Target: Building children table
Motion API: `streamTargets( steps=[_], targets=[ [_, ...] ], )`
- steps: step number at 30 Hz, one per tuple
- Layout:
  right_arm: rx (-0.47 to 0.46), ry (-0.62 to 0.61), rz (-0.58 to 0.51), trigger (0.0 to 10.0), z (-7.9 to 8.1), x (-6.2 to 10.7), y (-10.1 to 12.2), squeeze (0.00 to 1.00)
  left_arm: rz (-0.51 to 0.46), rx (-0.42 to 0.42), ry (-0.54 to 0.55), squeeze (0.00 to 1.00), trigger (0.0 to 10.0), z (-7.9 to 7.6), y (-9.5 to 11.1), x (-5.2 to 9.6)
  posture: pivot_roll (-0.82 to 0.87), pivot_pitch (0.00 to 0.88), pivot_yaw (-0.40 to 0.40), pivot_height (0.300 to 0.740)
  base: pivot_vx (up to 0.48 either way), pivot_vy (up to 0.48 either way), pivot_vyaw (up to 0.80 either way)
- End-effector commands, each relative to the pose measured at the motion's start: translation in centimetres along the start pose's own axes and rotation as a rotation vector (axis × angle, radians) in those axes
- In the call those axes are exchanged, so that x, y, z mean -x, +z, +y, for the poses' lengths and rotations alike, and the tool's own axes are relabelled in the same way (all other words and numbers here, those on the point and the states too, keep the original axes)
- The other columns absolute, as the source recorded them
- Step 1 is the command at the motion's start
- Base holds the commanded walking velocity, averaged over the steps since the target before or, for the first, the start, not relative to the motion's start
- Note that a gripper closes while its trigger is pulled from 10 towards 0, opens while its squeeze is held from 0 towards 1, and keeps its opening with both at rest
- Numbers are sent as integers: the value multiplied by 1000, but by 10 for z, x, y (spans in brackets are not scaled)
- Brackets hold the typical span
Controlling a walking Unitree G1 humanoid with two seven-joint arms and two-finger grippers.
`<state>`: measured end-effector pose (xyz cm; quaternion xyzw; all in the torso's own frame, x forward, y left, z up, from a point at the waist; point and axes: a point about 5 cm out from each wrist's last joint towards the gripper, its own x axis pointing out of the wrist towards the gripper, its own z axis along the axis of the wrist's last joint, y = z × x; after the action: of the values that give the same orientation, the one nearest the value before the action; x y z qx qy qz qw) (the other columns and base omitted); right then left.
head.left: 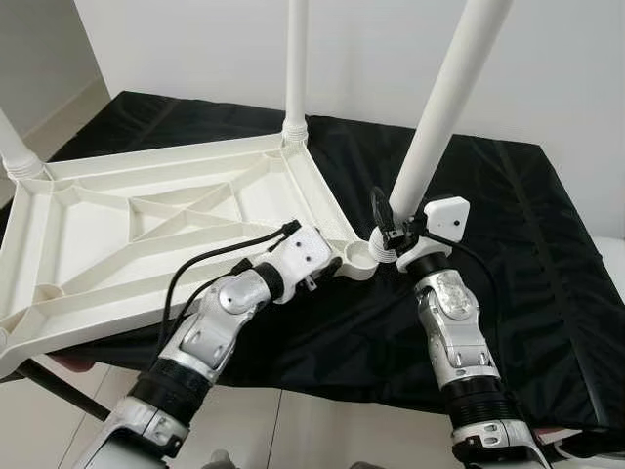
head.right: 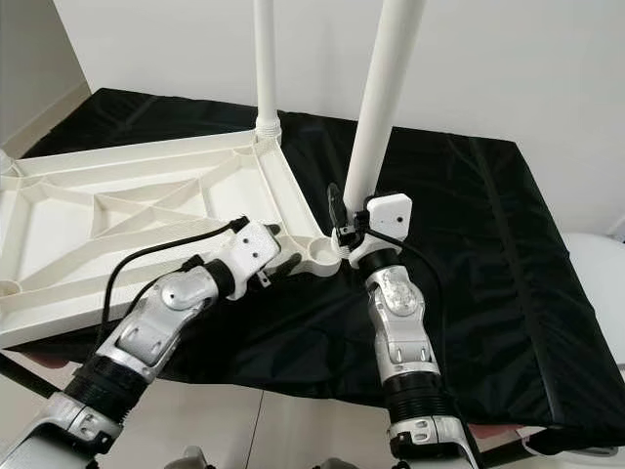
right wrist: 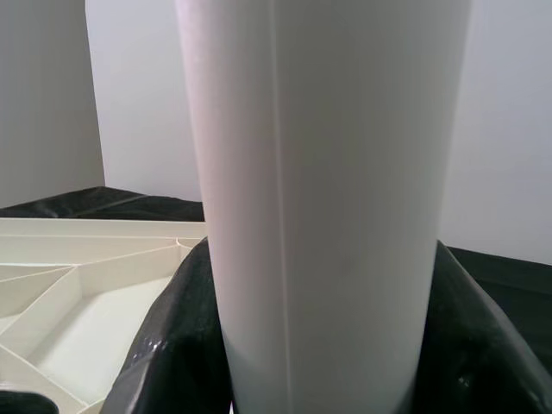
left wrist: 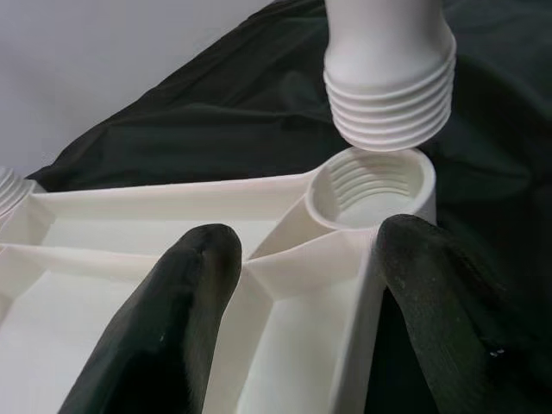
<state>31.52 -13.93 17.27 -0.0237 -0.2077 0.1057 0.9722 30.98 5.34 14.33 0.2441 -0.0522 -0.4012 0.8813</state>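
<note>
A white plastic table top (head.left: 146,210) lies upside down on a black cloth. My left gripper (head.left: 337,266) is shut on its near right corner, with one finger (left wrist: 172,319) inside the rim and the other outside. Just past the fingers is the threaded corner socket (left wrist: 371,190). My right gripper (head.left: 391,230) is shut on a long white leg (head.left: 444,98) low on its shaft. The leg tilts to the right. Its threaded end (left wrist: 392,95) hangs just above the socket, apart from it.
Two legs stand upright in the top: one at the far corner (head.left: 296,68), one at the left corner (head.left: 15,147). An open socket (head.left: 49,291) sits at the near left corner. The black cloth (head.left: 527,244) covers the work surface, whose front edge is close to me.
</note>
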Motion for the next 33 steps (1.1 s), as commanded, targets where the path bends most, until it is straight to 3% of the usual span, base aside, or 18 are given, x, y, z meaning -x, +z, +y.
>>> streamTargets(
  steps=[1, 12, 13, 17, 18, 27, 30, 33],
  targets=[
    [-2, -6, -10, 10000, 1, 2, 2, 0, 1, -21, -1, 0, 10000, 1, -1, -1, -9, 0, -14, 740, 0, 0, 0],
    [-15, 5, 4, 10000, 4, 1, -1, 0, -101, 158, 263, 0, 10000, 46, 9, 26, 22, 0, -35, 740, 0, 0, 0],
    [-22, 17, 5, 10000, 6, -3, -2, 0, -138, 189, 345, 0, 10000, 58, 14, 34, 29, 0, -42, 740, 0, 0, 0],
    [-27, 22, 6, 10000, 7, -5, -3, 0, -164, 220, 409, 0, 10000, 64, 15, 41, 36, 0, -48, 740, 0, 0, 0],
    [-40, 25, 11, 10000, 8, -7, -4, 0, -175, 246, 495, 0, 10000, 68, 11, 48, 46, 0, -57, 740, 0, 0, 0],
    [-51, 8, 36, 10000, 6, -4, -12, 0, -162, 319, 671, 0, 10000, 67, -3, 67, 38, 0, -64, 740, 0, 0, 0],
    [-29, -16, 47, 10000, 0, 1, -17, 0, -163, 374, 787, 0, 10000, 67, -10, 83, 35, 0, -65, 740, 0, 0, 0],
    [-27, -20, 43, 10000, -1, 2, -16, 0, -162, 373, 825, 0, 10000, 67, -12, 90, 36, 0, -65, 740, 0, 0, 0]
  ],
)
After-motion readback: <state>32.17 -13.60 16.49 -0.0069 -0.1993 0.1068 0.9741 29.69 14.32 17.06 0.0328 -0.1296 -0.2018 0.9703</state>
